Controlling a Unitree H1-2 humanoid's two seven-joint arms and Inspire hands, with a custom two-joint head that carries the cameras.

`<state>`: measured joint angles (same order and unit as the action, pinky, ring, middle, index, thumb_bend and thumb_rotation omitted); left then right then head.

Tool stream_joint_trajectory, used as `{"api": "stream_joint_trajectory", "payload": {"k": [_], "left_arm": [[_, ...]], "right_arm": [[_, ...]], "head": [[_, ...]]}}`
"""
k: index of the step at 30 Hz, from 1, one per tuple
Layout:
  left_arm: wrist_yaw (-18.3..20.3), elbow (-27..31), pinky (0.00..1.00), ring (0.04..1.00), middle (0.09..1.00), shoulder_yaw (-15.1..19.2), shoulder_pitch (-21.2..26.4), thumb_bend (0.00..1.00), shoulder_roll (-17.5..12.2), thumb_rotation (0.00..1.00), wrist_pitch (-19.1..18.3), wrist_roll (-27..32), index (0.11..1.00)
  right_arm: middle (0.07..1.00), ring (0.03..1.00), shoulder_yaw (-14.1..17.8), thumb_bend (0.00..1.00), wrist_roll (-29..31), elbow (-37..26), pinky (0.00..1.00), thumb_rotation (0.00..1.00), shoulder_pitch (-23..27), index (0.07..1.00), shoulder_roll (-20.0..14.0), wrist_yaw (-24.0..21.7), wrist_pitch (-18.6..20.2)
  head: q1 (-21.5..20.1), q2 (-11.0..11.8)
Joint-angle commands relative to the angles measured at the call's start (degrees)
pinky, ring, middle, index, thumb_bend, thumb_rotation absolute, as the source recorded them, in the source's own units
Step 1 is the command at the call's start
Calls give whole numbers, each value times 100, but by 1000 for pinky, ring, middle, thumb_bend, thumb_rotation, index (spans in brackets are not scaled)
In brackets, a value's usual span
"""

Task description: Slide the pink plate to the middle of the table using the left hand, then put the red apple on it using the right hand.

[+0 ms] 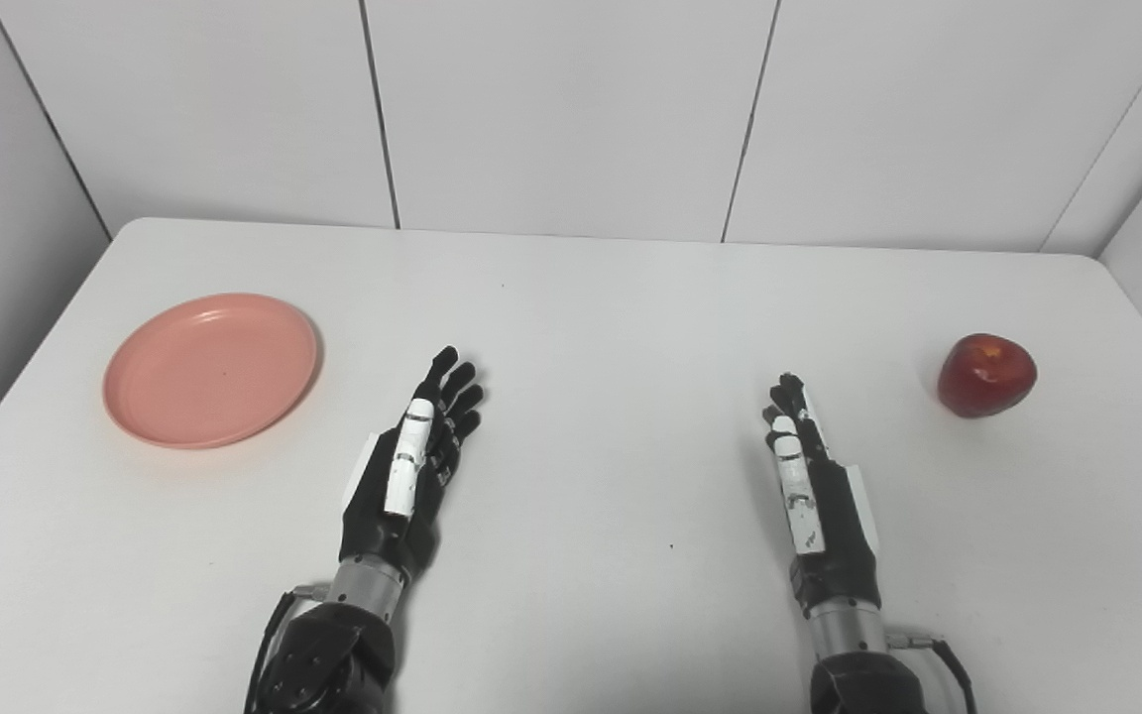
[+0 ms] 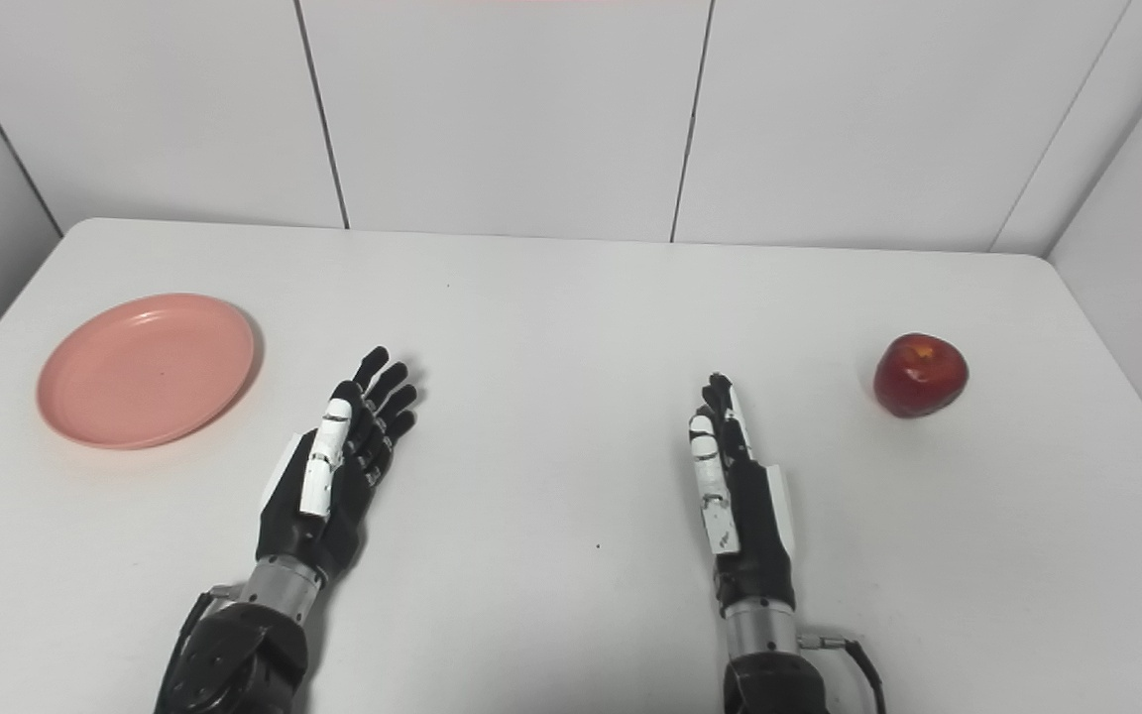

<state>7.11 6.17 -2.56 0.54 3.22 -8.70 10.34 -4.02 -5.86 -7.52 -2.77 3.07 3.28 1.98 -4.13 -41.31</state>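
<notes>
A pink plate (image 1: 211, 369) lies empty on the left side of the white table (image 1: 591, 297). A red apple (image 1: 986, 375) stands at the right side of the table. My left hand (image 1: 414, 466) rests near the front, right of the plate and apart from it, fingers stretched out, holding nothing. My right hand (image 1: 811, 486) rests near the front, left of the apple and apart from it, fingers straight, holding nothing. The same scene shows in the right eye view: plate (image 2: 147, 368), apple (image 2: 920, 375), left hand (image 2: 338, 466), right hand (image 2: 735, 486).
White wall panels (image 1: 571, 109) stand behind the table's far edge. The table's left edge runs close to the plate, and its right edge runs close to the apple.
</notes>
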Motion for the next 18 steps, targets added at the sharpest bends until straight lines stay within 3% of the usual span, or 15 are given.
{"api": "stream_joint_trajectory", "payload": {"k": [1, 18], "left_arm": [[-3, -26, 978, 956, 963, -18, -2, 441, 29, 1000, -46, 45, 952], [16, -15, 982, 959, 967, -21, -8, 444, 29, 1000, -51, 52, 958]], "right_arm": [[963, 956, -29, 149, -12, -118, 967, 1000, 85, 970, 43, 4, -256], [965, 959, -26, 155, 3, -75, 971, 1000, 99, 970, 50, 9, -279]], "head": [[7, 10], [14, 30]]}}
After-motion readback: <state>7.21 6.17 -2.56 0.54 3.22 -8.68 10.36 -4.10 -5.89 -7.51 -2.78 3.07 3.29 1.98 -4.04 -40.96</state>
